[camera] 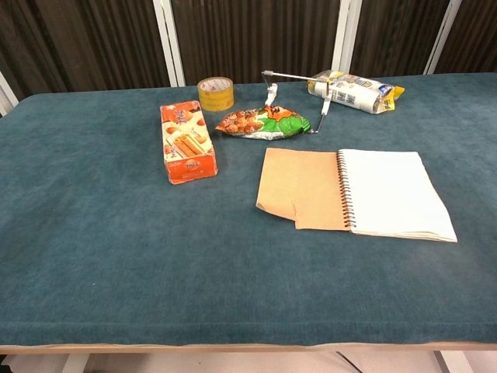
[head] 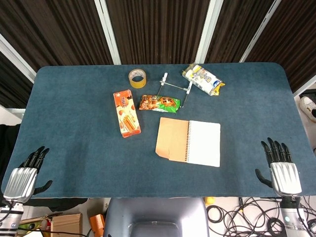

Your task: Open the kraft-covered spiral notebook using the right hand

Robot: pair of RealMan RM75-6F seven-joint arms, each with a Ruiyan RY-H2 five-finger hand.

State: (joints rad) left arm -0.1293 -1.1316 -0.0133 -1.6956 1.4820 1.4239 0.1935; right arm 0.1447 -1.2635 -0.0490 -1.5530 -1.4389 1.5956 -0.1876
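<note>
The spiral notebook (head: 188, 142) (camera: 357, 191) lies open near the middle of the blue table. Its kraft cover (head: 171, 139) (camera: 301, 186) is folded flat to the left and a white page (head: 204, 143) (camera: 392, 193) faces up on the right. My right hand (head: 282, 170) hovers at the table's near right corner, fingers spread, holding nothing. My left hand (head: 23, 176) is at the near left corner, fingers apart and empty. Neither hand shows in the chest view.
Behind the notebook lie an orange snack bag (head: 159, 103) (camera: 262, 123), an orange biscuit box (head: 126, 112) (camera: 186, 141), a roll of tape (head: 138, 77) (camera: 216, 92), a white-handled wire tool (head: 175, 88) (camera: 297, 81) and a yellow-white packet (head: 203, 79) (camera: 353, 90).
</note>
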